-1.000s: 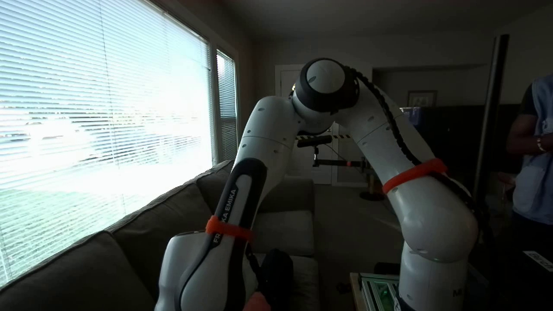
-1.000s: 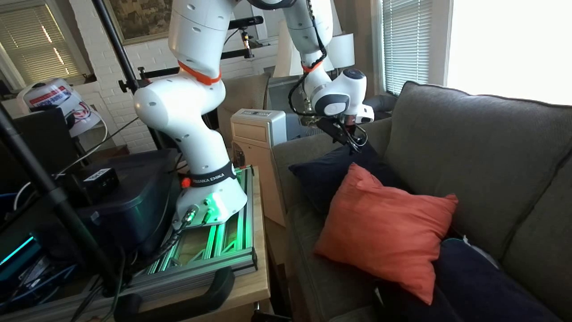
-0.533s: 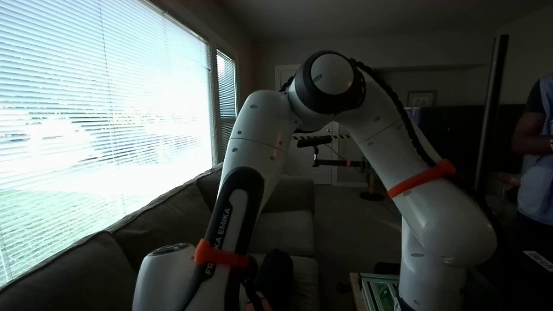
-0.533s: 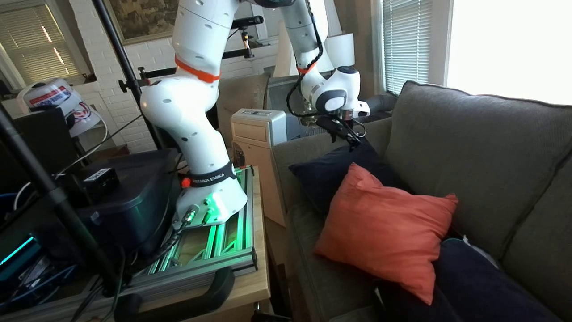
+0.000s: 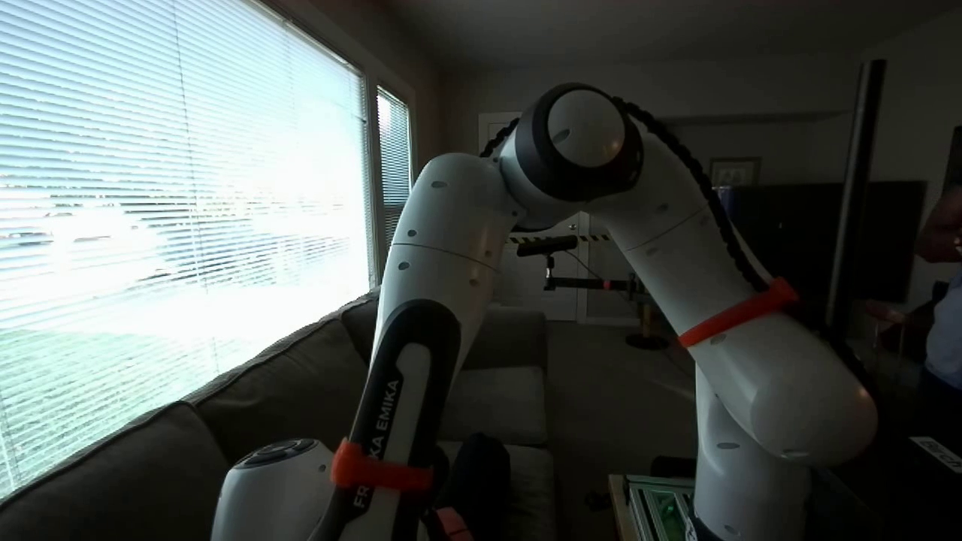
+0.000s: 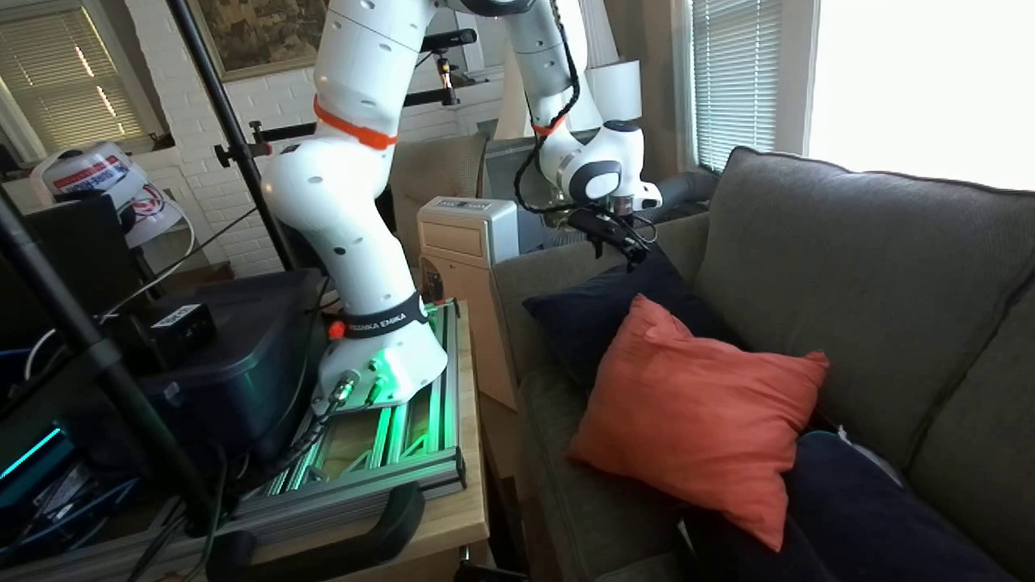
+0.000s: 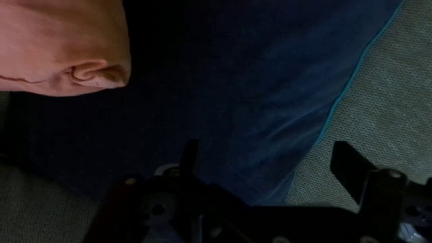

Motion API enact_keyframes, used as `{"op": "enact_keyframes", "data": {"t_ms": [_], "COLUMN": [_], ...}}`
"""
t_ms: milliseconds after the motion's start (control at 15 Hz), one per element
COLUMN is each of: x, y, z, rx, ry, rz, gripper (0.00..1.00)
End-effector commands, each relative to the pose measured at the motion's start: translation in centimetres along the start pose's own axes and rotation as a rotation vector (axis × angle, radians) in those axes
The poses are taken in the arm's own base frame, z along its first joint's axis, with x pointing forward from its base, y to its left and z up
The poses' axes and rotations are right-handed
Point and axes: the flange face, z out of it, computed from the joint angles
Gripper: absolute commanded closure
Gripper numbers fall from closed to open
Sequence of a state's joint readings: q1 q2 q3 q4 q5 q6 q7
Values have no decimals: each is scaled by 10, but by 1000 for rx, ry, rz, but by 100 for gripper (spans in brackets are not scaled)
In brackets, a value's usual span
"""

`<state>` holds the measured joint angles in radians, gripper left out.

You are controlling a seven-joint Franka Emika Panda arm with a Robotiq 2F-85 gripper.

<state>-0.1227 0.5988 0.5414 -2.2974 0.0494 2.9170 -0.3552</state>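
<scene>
The pincer (image 7: 265, 153) stands over a navy cushion (image 7: 219, 108), its fingers (image 7: 349, 167) spread wide apart. In the wrist view a corner of the navy cushion shows between them, and a bright blue trim (image 7: 354, 73) runs along one edge of the cloth; whether the fingers touch it cannot be told. An orange cushion (image 7: 60, 47) lies near the fingers but apart from them, its puckered corner overlapping the navy cushion in that view. In an exterior view both rest on a gray sofa (image 6: 857, 267), the navy cushion just behind the orange cushion, by the sofa's arm (image 6: 542, 271). Another navy cushion (image 6: 873, 509) lies close against the orange cushion on its right, toward the camera. The robot arm (image 6: 356, 194) arches in from the left of the orange cushion, its base (image 6: 392, 368) set on a metal frame (image 6: 428, 473) above a wood worktop (image 6: 465, 517). Farther left of the orange cushion sits a dark plastic bin (image 6: 234, 380). Behind and left of the orange cushion stands a pale boxy appliance (image 6: 457, 234); straight behind, a white lampshade (image 6: 616, 89) shows. Farthest beyond the orange cushion hang a window blind (image 6: 736, 89) and, well to the cushion's left, a framed painting (image 6: 255, 36).
</scene>
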Motion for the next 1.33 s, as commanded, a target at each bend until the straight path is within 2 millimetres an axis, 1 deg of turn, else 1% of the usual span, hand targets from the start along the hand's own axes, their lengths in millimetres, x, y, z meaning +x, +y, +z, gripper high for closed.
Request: {"op": "enact_keyframes", "data": {"t_ms": [0, 267, 333, 600, 933, 1267], "x": [5, 12, 16, 22, 8, 0], "y": [-7, -25, -32, -56, -72, -92], "z": [1, 8, 10, 19, 41, 62], "rx": [-63, -161, -175, -222, -290, -254], "ry": [-5, -8, -8, -30, -87, -87], "rz": [9, 50, 69, 123, 145, 187], "gripper": [0, 0, 0, 0, 0, 0]}}
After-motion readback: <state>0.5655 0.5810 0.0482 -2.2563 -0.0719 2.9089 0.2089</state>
